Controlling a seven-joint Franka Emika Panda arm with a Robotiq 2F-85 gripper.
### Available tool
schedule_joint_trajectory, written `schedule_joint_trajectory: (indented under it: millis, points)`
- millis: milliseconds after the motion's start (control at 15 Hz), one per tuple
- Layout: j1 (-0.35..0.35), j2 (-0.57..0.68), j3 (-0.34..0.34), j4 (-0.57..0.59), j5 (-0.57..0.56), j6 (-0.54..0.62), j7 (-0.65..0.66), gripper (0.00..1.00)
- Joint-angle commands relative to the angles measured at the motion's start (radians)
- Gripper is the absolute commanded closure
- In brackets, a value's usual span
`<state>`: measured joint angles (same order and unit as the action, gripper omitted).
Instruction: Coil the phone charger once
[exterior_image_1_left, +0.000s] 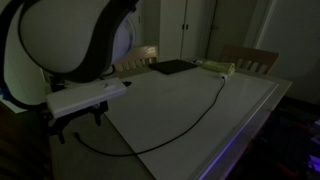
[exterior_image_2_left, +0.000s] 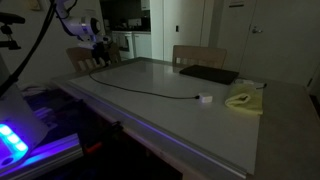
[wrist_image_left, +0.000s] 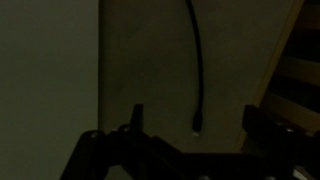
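The phone charger is a thin black cable lying on the pale table. In both exterior views it runs in a long curve across the tabletop (exterior_image_1_left: 190, 118) (exterior_image_2_left: 140, 88) and ends in a small white plug (exterior_image_2_left: 205, 98). In the wrist view the cable (wrist_image_left: 198, 70) comes down from the top, and its tip lies between my two fingers. My gripper (wrist_image_left: 194, 125) is open and empty, hovering over that cable end near the table's corner. It also shows in both exterior views (exterior_image_1_left: 76, 122) (exterior_image_2_left: 100, 55).
A flat black pad (exterior_image_1_left: 172, 67) (exterior_image_2_left: 208, 74) and a pale greenish folded cloth (exterior_image_1_left: 216, 68) (exterior_image_2_left: 243, 100) lie at the far side of the table (exterior_image_1_left: 160, 105). Wooden chairs (exterior_image_1_left: 250, 58) (exterior_image_2_left: 198, 55) (wrist_image_left: 296, 85) stand around it. The room is dim.
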<state>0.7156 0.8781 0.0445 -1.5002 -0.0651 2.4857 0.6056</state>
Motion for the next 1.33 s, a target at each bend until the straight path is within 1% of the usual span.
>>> schedule_joint_trajectory:
  millis: [0, 400, 800, 867, 933, 1267]
  points:
    - [0.004, 0.048, -0.013, 0.055, 0.002, 0.004, 0.004, 0.00]
    - [-0.002, 0.093, -0.017, 0.106, 0.009, -0.007, -0.001, 0.00]
    - [0.000, 0.084, -0.024, 0.102, 0.011, -0.014, 0.015, 0.00]
    - [0.000, 0.080, -0.024, 0.097, 0.012, -0.011, 0.019, 0.09]
    - [0.000, 0.079, -0.025, 0.094, 0.013, -0.008, 0.025, 0.26]
    - [-0.002, 0.058, -0.030, 0.077, 0.013, 0.000, 0.058, 0.62]
